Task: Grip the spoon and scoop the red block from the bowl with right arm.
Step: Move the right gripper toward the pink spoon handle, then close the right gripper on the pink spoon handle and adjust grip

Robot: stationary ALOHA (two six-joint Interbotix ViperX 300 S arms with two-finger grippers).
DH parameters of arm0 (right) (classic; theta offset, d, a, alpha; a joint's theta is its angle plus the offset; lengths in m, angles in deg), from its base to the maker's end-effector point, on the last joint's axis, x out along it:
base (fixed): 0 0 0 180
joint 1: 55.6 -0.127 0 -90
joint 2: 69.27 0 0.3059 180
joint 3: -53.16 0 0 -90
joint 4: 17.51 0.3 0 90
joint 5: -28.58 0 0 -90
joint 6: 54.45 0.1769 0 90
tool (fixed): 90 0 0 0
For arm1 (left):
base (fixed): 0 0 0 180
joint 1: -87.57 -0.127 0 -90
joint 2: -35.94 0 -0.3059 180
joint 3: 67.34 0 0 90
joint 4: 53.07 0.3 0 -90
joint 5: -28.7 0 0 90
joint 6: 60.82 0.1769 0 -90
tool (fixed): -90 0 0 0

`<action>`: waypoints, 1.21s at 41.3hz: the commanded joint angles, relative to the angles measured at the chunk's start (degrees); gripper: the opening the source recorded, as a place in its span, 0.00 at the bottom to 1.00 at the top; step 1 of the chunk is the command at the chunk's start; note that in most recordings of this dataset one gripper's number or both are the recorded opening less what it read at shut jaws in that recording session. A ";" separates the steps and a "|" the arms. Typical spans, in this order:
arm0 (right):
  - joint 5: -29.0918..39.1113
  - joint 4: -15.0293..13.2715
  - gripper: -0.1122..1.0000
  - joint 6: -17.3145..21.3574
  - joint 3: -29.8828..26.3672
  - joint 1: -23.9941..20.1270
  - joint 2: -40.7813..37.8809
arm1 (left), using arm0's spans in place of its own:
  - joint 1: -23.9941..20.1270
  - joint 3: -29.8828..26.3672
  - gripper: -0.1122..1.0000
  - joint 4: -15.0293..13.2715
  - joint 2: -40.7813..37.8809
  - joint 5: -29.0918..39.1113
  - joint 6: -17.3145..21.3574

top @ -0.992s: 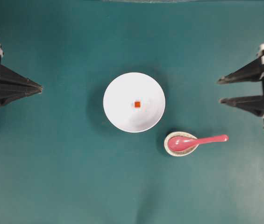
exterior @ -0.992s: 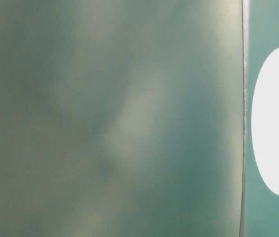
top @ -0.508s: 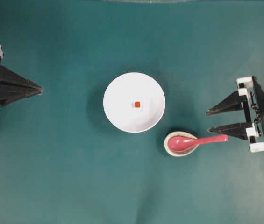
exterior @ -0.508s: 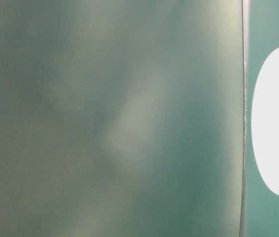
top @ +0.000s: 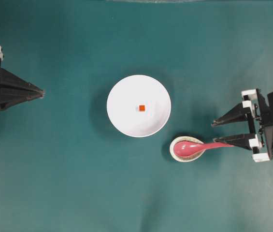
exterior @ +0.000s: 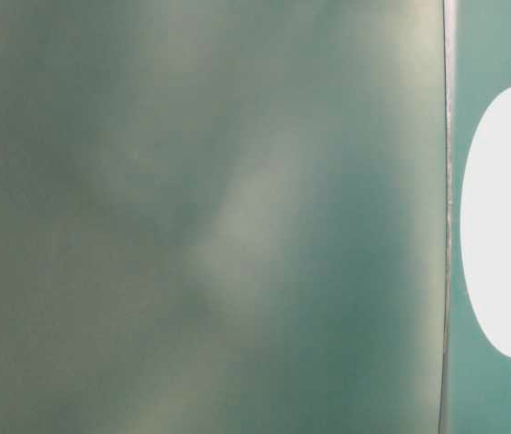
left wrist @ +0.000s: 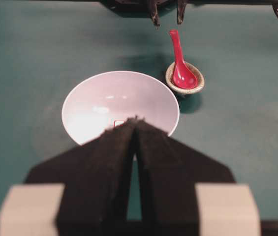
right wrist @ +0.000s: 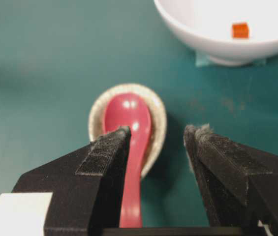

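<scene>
The white bowl [top: 126,96] sits mid-table with the small red block [top: 141,108] at its centre. To its lower right, the pink-red spoon [top: 199,146] rests with its scoop in a small speckled dish [top: 173,153], handle pointing right. My right gripper [top: 215,133] is open, and its lower finger overlaps the handle's end. In the right wrist view the spoon [right wrist: 129,132] runs between the fingers, close against the left one, and the right gripper [right wrist: 158,132] has a wide gap. The bowl [right wrist: 212,46] and block [right wrist: 240,30] lie beyond. My left gripper [top: 42,91] rests shut at the left edge.
The left wrist view shows the bowl [left wrist: 94,93], the spoon [left wrist: 180,64] in its dish [left wrist: 198,86] and the right gripper [left wrist: 166,19] behind it. The table-level view is a teal blur with a white oval [exterior: 508,221] at the right. Teal mat surrounds everything.
My right gripper has come in from the right edge, leftward and toward the front, until its open fingers reach the spoon handle's end. The left gripper, bowl, block and spoon have not moved.
</scene>
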 commanded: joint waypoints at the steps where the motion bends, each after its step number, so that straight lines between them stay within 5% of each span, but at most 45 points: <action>1: -1.93 0.97 0.59 0.00 -0.44 -1.14 -2.20 | -0.09 -1.67 0.10 0.09 -0.18 0.18 -0.09; 14: -3.52 5.01 0.59 0.00 -1.58 -5.45 -8.09 | 0.00 -1.67 0.10 0.09 -0.18 0.44 -0.09; 50: -4.39 5.62 0.59 0.09 -3.60 -7.38 -16.70 | -0.09 -1.67 0.10 0.09 -0.18 0.88 -0.18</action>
